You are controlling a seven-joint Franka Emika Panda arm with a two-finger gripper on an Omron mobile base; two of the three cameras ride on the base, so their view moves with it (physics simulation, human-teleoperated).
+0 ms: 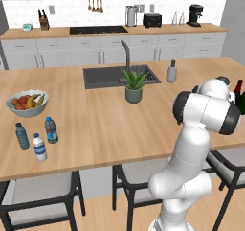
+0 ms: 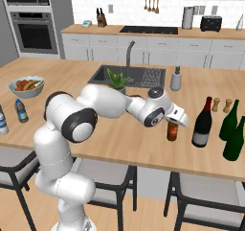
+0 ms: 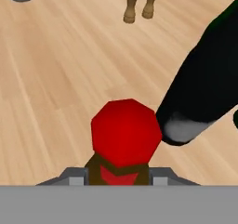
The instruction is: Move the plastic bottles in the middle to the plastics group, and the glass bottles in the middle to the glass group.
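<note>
Already clamped: end effector (image 2: pixel 173 123) pinching the small brown bottle with red top (image 2: pixel 172 130) around its neck, finger pads (image 3: pixel 74 175) tight on either side below the cap. Cannot tell whether lifted or standing on the tabletop (image 2: pixel 119 134). Bottle just beside the tall near-black wine bottle (image 2: pixel 203 123), on the sink side of it; two dark green glass bottles (image 2: pixel 232 131) just past that wine bottle, wooden salt and pepper shakers (image 2: pixel 221 104) behind.

Progress, judged from the layout: plastics side likely finished, with three small water bottles (image 1: pixel 37 138) grouped near the fruit bowl (image 1: pixel 27 103), far from the wine bottle. Wine bottle close to the green glass, possibly placed already, though not certain. Remaining: set the brown bottle down here beside the wine bottle, release.
</note>
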